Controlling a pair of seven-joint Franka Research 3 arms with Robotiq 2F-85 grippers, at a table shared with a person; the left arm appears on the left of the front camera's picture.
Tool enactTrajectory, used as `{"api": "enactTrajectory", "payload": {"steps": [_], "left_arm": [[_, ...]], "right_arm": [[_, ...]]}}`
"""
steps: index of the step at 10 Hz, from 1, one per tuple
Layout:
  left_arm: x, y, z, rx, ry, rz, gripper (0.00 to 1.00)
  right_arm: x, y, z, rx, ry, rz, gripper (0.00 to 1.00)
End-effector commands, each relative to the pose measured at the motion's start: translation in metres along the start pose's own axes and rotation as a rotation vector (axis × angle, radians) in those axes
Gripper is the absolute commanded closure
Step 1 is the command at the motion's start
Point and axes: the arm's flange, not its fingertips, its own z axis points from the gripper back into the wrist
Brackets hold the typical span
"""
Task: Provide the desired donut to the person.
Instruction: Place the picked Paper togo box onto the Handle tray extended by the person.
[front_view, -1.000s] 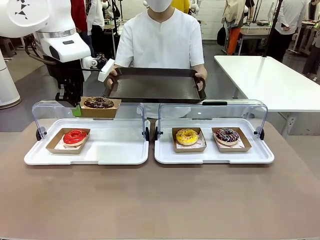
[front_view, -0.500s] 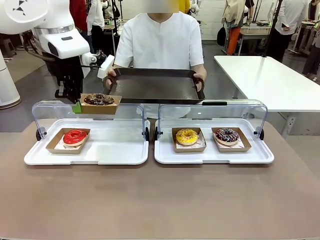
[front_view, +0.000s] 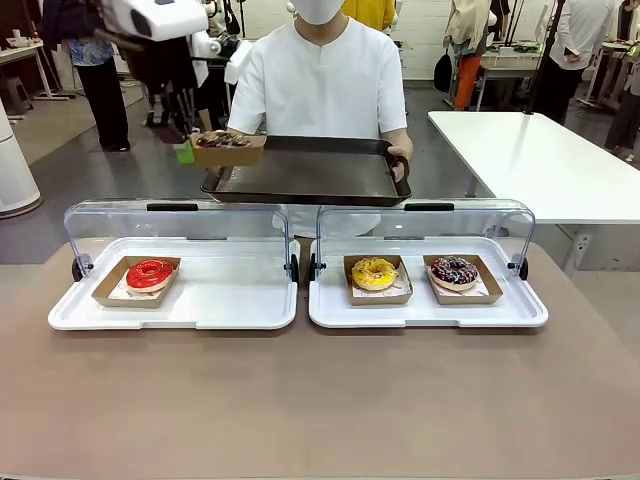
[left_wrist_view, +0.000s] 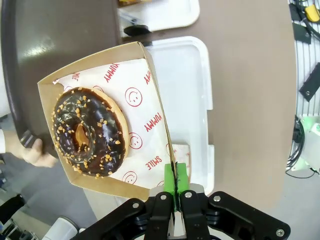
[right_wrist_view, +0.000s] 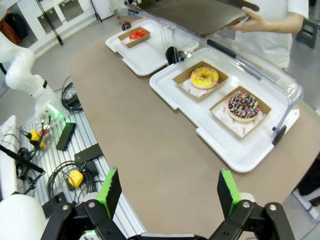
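- Since a second ago, your left gripper (front_view: 185, 151) has carried the chocolate donut (front_view: 222, 139) up from the left lidded case (front_view: 230, 305) to the left near corner of the dark tray (front_view: 320, 178).
- Its green pads (left_wrist_view: 170, 179) are clamped narrow on the wall of the donut's cardboard boat (left_wrist_view: 157, 107), at the end farthest from the tray's middle.
- The boat sits level, open side up, with its long axis running along the tray's near edge.
- You cannot tell whether the boat touches the tray's rim.
- The donut is a ring with glossy dark glaze and pale nut crumbs, lying on white paper with red print.
- The boat is brown card with flared walls.
- The tray is matte, rectangular and raised at the rim, and the person (front_view: 320, 80) holds it at both short ends.
- Your right gripper (right_wrist_view: 168, 191) is spread wide and empty, well back from the tray.
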Motion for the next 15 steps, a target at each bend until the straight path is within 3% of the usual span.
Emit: {"api": "enactTrajectory", "payload": {"steps": [1,3,7,13,14,15], "left_arm": [[0.012,0.039,0.003,0.015,-0.01,-0.025,0.99],[0.015,0.082,-0.006,0.028,0.0,-0.03,0.99],[0.012,0.133,-0.047,-0.024,0.029,-0.052,0.99],[0.002,0.157,-0.092,-0.075,0.006,-0.069,0.99],[0.002,0.158,-0.091,-0.083,-0.001,-0.077,0.85],[0.003,0.156,-0.091,-0.084,0.001,-0.088,0.39]], "right_arm": [[0.002,-0.001,0.0,0.012,-0.03,0.011,0.0],[0.002,-0.001,0.0,0.012,-0.03,0.011,0.0],[0.002,-0.001,0.0,0.012,-0.03,0.011,0.0],[0.002,-0.001,0.0,0.012,-0.03,0.011,0.0],[0.002,-0.001,0.0,0.012,-0.03,0.011,0.0],[0.002,-0.001,0.0,0.012,-0.03,0.011,0.0]]}}
